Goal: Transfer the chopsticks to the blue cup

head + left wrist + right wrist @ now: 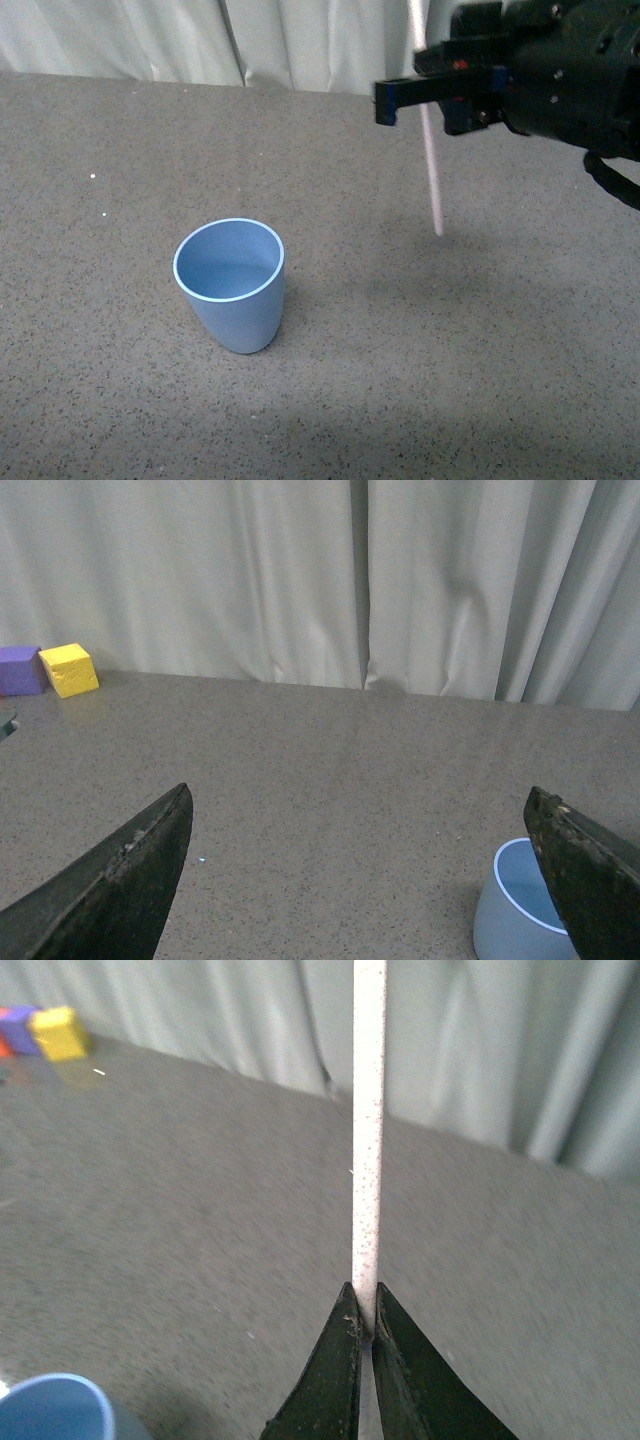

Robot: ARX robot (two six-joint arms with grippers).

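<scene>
The blue cup point(230, 285) stands upright and empty on the grey table, left of centre in the front view. My right gripper point(432, 97) hangs in the air at the upper right, shut on the chopsticks point(430, 160), a pale stick held nearly upright with its lower tip above the table, to the right of the cup and farther back. In the right wrist view the stick point(367, 1130) is pinched between the closed fingertips point(366, 1305), with the cup's rim point(55, 1405) at the edge. My left gripper point(360, 810) is open and empty, the cup point(515, 905) beside one finger.
A yellow block point(69, 669) and a purple block point(20, 670) sit at the table's far edge by the pale curtain point(350, 580). They also show in the right wrist view point(60, 1032). The grey speckled table point(120, 400) stretches around the cup.
</scene>
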